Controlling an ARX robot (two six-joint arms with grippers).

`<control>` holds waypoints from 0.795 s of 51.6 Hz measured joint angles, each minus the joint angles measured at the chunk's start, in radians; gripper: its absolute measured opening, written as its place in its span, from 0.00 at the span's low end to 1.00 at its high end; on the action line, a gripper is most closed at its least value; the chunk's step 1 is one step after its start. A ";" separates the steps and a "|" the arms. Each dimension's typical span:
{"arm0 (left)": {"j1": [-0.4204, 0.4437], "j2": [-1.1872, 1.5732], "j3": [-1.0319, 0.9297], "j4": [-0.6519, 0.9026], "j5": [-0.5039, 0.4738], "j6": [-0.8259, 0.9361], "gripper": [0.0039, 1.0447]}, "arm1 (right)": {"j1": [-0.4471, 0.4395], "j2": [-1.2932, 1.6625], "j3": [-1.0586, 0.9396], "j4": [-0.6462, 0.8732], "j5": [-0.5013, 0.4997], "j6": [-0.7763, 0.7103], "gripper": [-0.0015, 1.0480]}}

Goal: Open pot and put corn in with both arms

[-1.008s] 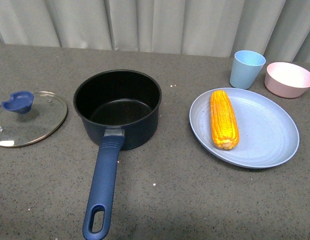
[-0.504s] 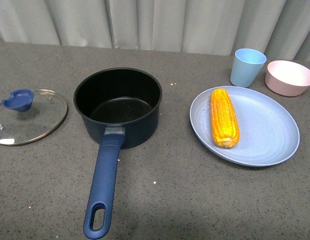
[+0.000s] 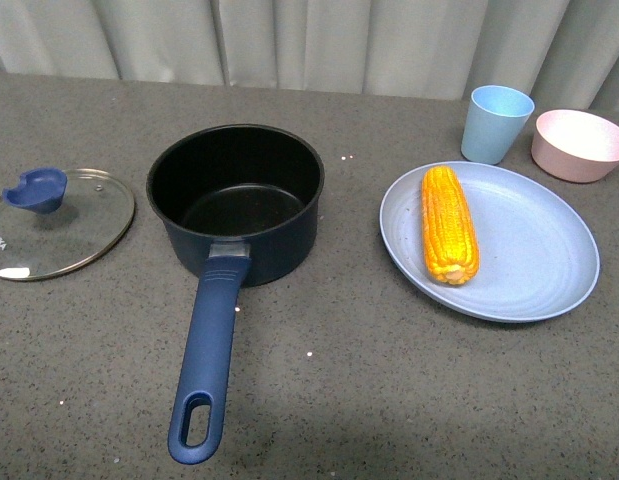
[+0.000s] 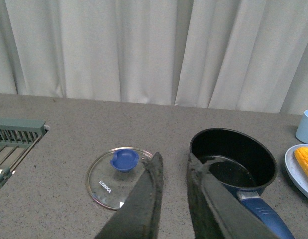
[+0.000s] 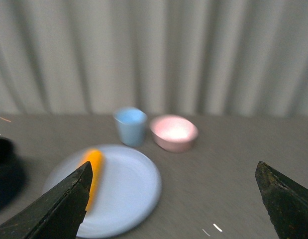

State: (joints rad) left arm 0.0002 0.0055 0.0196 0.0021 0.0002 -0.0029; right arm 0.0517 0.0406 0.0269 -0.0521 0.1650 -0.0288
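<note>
**Two empty hands, an open pot, and corn yet to be lifted**

Neither arm shows from the front, so I go by the wrist cameras. The left hand (image 4: 173,164) has its dark fingers a narrow gap apart with nothing between them. It hangs above the grey speckled counter (image 3: 389,380), between lid and pot. The right hand (image 5: 172,174) has its fingers spread wide and grips nothing. Its picture is blurred, but it faces the plate.

The dark navy round metal pot with a long blue handle (image 3: 269,255) stands near the middle of the counter, handle towards the robot. The round glass lid with a blue knob (image 3: 64,225) lies flat just to the pot's left, clear of it, so I judge the opening step done. Putting the corn in is the step in hand.

The yellow-orange corn cob (image 3: 448,225) lies lengthwise on the left part of the pale blue round plate (image 3: 534,250), to the right of the pot and apart from it. Next, I reckon, the right hand must come down over the cob, close across its width, and carry it to the pot.

As for containers, the pot's black inside is bare and the plate holds only the corn. Behind the plate stand a light blue plastic cup (image 3: 496,123) and a pink bowl (image 3: 579,145). Nothing shows in the bowl, and I cannot see into the cup.
</note>
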 joint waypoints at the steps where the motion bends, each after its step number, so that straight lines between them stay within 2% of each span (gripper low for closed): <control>1: 0.000 0.000 0.000 0.000 0.000 0.000 0.21 | 0.037 0.042 0.017 -0.030 0.106 -0.013 0.91; 2: 0.000 0.000 0.000 0.000 -0.002 0.000 0.25 | 0.058 0.072 0.025 -0.035 0.170 -0.018 0.91; 3: 0.000 0.000 0.000 0.000 -0.002 0.000 0.26 | 0.070 0.094 0.029 -0.035 0.191 -0.021 0.91; 4: 0.000 -0.001 0.000 0.000 -0.001 0.000 0.30 | 0.093 0.147 0.035 -0.025 0.272 -0.029 0.91; 8: 0.000 -0.001 0.000 0.000 -0.001 0.000 0.42 | 0.098 0.296 0.048 0.035 0.288 -0.029 0.91; 19: 0.000 -0.001 0.000 -0.001 0.000 0.000 0.74 | 0.053 0.849 0.196 0.303 0.047 0.013 0.91; 26: 0.000 -0.001 0.000 -0.001 -0.001 0.000 0.95 | 0.047 1.170 0.347 0.326 -0.064 0.055 0.91; 32: 0.000 -0.001 0.000 -0.001 0.000 0.000 0.94 | 0.051 1.377 0.485 0.269 -0.125 0.095 0.91; 41: 0.000 -0.001 0.000 -0.001 0.000 0.000 0.94 | 0.058 1.610 0.696 0.182 -0.158 0.174 0.91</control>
State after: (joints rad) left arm -0.0002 0.0044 0.0196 0.0013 -0.0002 -0.0025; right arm 0.1101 1.6505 0.7231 0.1295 0.0071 0.1452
